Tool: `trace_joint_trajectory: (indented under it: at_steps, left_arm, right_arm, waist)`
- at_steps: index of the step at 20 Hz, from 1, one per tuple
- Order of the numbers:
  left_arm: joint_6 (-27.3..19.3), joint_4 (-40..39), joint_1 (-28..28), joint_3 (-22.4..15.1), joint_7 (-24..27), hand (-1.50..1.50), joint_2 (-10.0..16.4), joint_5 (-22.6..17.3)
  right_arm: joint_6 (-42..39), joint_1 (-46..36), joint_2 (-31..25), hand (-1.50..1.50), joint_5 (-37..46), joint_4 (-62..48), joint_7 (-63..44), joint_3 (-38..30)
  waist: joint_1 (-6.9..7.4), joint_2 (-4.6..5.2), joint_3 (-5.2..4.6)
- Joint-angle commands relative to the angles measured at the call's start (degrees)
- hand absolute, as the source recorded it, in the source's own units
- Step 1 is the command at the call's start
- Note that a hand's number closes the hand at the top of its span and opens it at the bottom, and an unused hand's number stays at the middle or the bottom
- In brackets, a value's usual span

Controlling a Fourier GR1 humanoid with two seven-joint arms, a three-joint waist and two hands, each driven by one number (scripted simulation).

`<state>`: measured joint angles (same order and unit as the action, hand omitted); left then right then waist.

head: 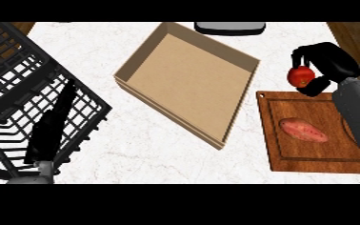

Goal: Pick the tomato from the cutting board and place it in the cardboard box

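R hand (pixel 325 64) hung at the view's right, wrist bent, fingers curled round the tomato (pixel 301 76), just past the cutting board's (pixel 309 150) far edge, over the bench (pixel 141 143). Cardboard box (pixel 190 81) lay to its left, apart from it. L hand (pixel 49 124) rested lower left over the rack (pixel 21 76), fingers straight.

1. The counter (pixel 141 157) has a white marbled top that fills most of the frame.
2. A shallow, open cardboard box (pixel 190 81) sits on it in the upper middle, turned at an angle to the counter's edges.
3. A wooden cutting board (pixel 295 148) lies flat at the lower right, near the box but not touching it.
4. A black wire rack (pixel 28 71) stands along the left side, with bare counter between it and the box.
5. A grey, dark-edged object (pixel 231 27) rests at the top edge, cut off by the frame. I can't tell what it is.
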<state>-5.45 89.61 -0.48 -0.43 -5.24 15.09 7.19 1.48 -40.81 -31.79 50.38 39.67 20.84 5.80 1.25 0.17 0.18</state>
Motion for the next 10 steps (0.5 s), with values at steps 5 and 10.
trace_joint_trajectory:
  at_steps: [5, 10]
  left_arm:
    - [-0.3, -1.1, -0.1, 1.4, -1.7, 0.00, -0.2, 0.0]
    - [0.0, 0.2, 2.6, -0.2, -0.1, 0.00, -1.2, 0.9]
  right_arm:
    - [-8.8, -3.3, 2.7, 1.50, -14.6, 5.9, 12.0, -8.4]
    - [-18.2, -7.6, 5.7, 1.50, -21.0, 11.5, 9.3, -10.2]
  waist:
    - [-1.65, -0.40, -0.17]
    - [-1.26, -0.49, -0.22]
